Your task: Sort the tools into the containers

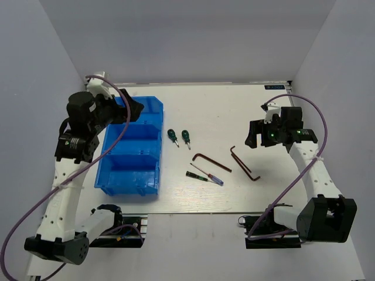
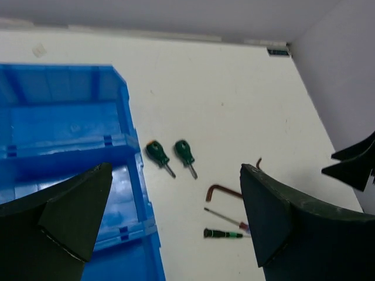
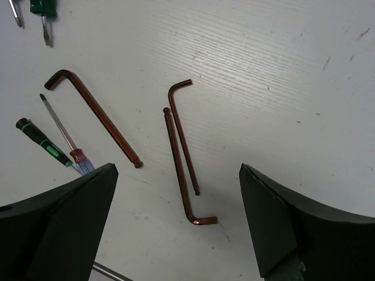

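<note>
Nearest us lie two thin screwdrivers (image 1: 205, 174), then the hex keys (image 1: 212, 162), then two stubby screwdrivers (image 1: 179, 137), all right of the blue bins (image 1: 132, 170). They look light, stiff and slippery, so we'd pinch handles or long shanks. The left gripper (image 2: 176, 175) and right gripper (image 3: 179, 172) gape wide, empty.

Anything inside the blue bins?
No tool shows inside the three joined bright blue plastic bins; middle and near floors are bare. The black left arm hides part of the far bin.

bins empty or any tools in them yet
Empty where visible: bins show bare blue floors; tools lie on the table. The left arm hides part of the far bin.
</note>
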